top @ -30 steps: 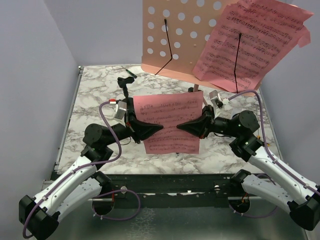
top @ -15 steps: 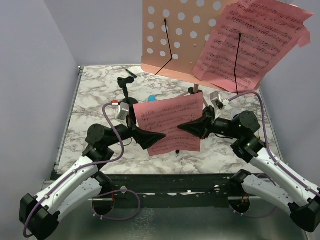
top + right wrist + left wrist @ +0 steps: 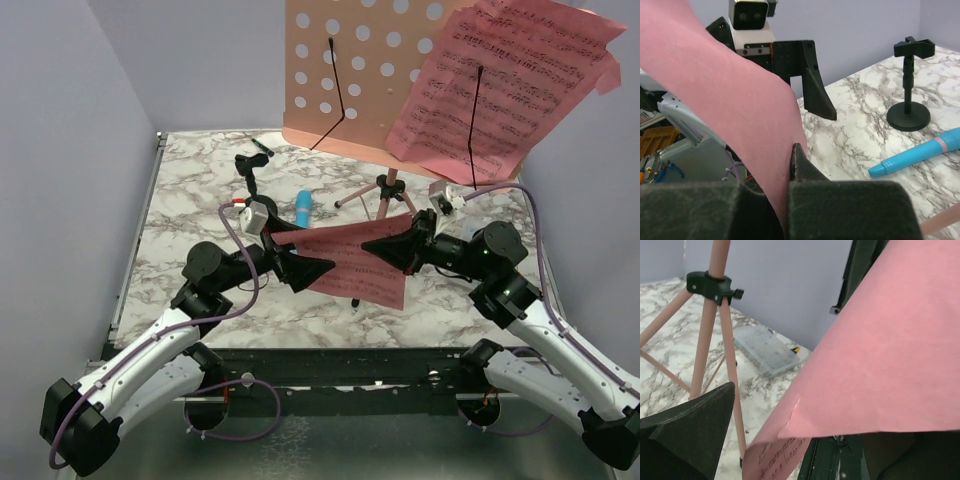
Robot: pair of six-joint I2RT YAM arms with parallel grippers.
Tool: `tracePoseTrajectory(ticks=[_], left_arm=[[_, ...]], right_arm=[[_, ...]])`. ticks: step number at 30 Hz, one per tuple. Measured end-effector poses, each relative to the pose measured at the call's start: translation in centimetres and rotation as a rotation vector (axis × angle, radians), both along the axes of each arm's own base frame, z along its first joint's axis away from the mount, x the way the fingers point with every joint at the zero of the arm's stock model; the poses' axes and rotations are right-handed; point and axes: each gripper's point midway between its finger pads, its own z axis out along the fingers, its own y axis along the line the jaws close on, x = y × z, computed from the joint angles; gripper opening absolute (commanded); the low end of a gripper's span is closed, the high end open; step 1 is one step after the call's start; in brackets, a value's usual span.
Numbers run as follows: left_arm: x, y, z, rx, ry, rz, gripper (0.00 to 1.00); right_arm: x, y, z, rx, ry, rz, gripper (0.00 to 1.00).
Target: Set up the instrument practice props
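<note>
At frame top stood the music stand (image 3: 340, 80), one page (image 3: 500, 80) on its desk; at centre my right gripper (image 3: 385, 250) pinched the second page (image 3: 365, 268) (probably bound for the desk's bare left), my left gripper (image 3: 315, 268) spread round its edge, the blue stick (image 3: 303, 208) just above.

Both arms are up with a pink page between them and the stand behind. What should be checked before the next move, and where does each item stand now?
1. Right gripper clamped on the loose sheet: ok, it pinches the paper.
2. Left gripper holding that sheet: not ok; its visible finger stands apart from the paper and the jaws look open.
3. Sheet flat: not ok, it curls between the arms.
4. Room on the stand desk: ok, left half bare; the mounted sheet covers the right.
5. Blue stick out of the way: ok, it lies on the table beyond the sheet.
6. Tripod legs seated firmly: cannot tell.
</note>
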Motion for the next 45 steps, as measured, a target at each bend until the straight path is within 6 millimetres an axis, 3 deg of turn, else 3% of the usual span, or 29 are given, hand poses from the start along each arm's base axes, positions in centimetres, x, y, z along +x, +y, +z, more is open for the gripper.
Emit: tracePoseTrajectory(ticks=[10,17,26,31,36,45], left_arm=[[3.2,0.1,-3.8,0.078,0.129,0.132,0.99],[5.3,0.9,-7.9,0.126,0.256,0.239,0.99],[10.0,4.6,-13.2,0.118,0.500,0.415,0.99],[11.1,5.4,-16.1,0.127,0.632,0.438,0.99],[10.4,5.0,-15.2,0.117,0.614,0.395,0.99],[8.7,5.8,-9.7,0.047,0.430,0.384,0.99]], right_arm=[[0.7,-1.9,0.7,-0.003,0.005,-0.134,0.01],[0.9,-3.5,1.4,-0.007,0.006,-0.222,0.01],[0.7,-5.0,2.9,0.011,-0.011,-0.287,0.01],[1.3,-5.0,1.9,-0.008,0.044,-0.309,0.01],[2.4,-4.7,-1.3,-0.067,0.206,-0.347,0.01],[3.4,-4.2,-9.3,-0.252,0.561,-0.416,0.01]])
